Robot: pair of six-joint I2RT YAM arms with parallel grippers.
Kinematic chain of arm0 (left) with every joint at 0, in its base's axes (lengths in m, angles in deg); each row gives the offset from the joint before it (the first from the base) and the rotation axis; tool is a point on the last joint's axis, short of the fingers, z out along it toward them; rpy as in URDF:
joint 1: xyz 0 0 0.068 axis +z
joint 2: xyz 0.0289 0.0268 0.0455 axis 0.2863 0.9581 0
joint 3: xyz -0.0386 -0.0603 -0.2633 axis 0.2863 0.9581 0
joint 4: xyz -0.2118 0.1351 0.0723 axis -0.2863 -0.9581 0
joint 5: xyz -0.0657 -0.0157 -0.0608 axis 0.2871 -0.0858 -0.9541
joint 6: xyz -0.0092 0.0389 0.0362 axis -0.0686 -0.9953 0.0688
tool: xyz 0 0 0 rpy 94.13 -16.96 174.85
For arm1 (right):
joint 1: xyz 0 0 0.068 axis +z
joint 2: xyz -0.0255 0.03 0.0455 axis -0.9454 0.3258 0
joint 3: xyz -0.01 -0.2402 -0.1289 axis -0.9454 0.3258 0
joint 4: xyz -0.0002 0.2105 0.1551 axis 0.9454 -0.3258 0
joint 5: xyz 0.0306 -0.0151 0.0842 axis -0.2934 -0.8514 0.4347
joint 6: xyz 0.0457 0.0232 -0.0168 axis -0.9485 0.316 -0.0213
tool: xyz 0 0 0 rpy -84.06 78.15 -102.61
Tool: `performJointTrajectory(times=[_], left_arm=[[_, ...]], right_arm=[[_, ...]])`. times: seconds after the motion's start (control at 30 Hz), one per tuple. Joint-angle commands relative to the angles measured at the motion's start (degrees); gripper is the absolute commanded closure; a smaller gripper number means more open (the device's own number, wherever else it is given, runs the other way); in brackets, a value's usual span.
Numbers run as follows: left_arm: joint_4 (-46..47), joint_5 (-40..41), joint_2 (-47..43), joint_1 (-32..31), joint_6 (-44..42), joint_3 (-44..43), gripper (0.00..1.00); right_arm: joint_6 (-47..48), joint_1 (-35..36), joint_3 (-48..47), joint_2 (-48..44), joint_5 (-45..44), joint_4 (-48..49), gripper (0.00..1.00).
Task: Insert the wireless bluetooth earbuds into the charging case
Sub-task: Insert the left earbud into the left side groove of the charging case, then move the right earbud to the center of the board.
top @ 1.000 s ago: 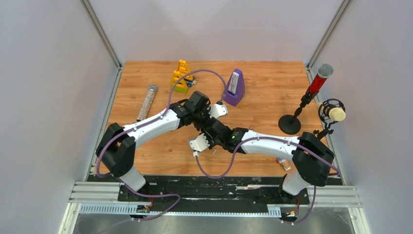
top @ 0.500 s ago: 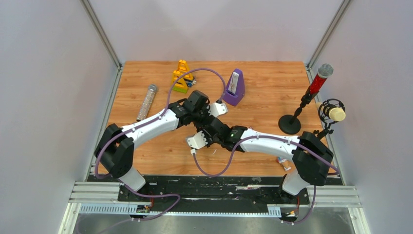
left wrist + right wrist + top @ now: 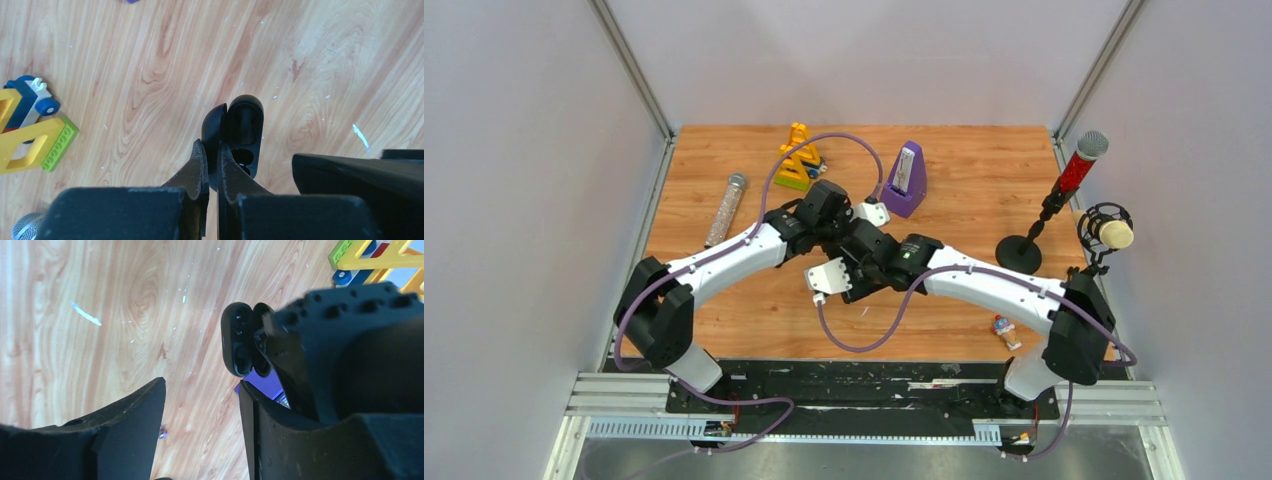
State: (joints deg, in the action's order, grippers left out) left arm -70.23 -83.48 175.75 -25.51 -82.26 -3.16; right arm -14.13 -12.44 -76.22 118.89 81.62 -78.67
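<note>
Wood desk [image 3: 984, 170], grey walls round it. Mid desk: case [image 3: 243, 125], hinged open, sockets showing. Can't tell if buds sit inside, too dark. L gripper [image 3: 211, 146] pinches the lid half, fingers nearly together. R gripper [image 3: 202, 382] is just beside the case, fingers spread w/ nothing between them, only wood and a small shiny purple thing below. Both arms meet mid desk. Purple metronome [image 3: 907, 178] stands just past them twd the far edge. Yellow block toy [image 3: 796, 160] is near the far edge, L of it. Silver tube [image 3: 725, 208] lies by the L edge. Red mic [image 3: 1079, 165] on a stand is at the R edge.
</note>
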Motion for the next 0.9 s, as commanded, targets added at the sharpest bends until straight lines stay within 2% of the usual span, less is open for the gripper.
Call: performJointTrajectory(times=[0.0,0.23,0.5,0.6,0.77,0.87], left_arm=[[-0.95,-1.53,-1.22,-1.35,-1.06,0.80,1.00],[-0.73,-1.09,-1.01,-1.35,-1.33,0.84,1.00],[-0.86,0.09,-2.07,-1.23,-2.83,1.40,1.00],[-0.58,1.34,-3.35,-0.11,-4.38,2.29,1.00],[-1.32,-0.21,-7.66,8.01,-4.50,3.49,1.00],[-0.90,0.35,-11.34,11.53,-5.27,5.29,1.00]], right_arm=[[-4.22,-1.16,-4.57,-6.62,5.44,-5.08,0.42],[-10.11,-3.98,-3.87,-14.49,13.07,-6.13,0.41],[-22.73,-16.45,-4.40,-17.40,29.20,-2.02,0.44],[-30.13,-20.30,-2.62,-15.99,30.07,3.54,0.44],[-42.98,-23.38,-3.89,-9.07,28.11,8.97,0.44],[-47.66,-24.00,-5.42,-4.29,28.52,11.50,0.43]])
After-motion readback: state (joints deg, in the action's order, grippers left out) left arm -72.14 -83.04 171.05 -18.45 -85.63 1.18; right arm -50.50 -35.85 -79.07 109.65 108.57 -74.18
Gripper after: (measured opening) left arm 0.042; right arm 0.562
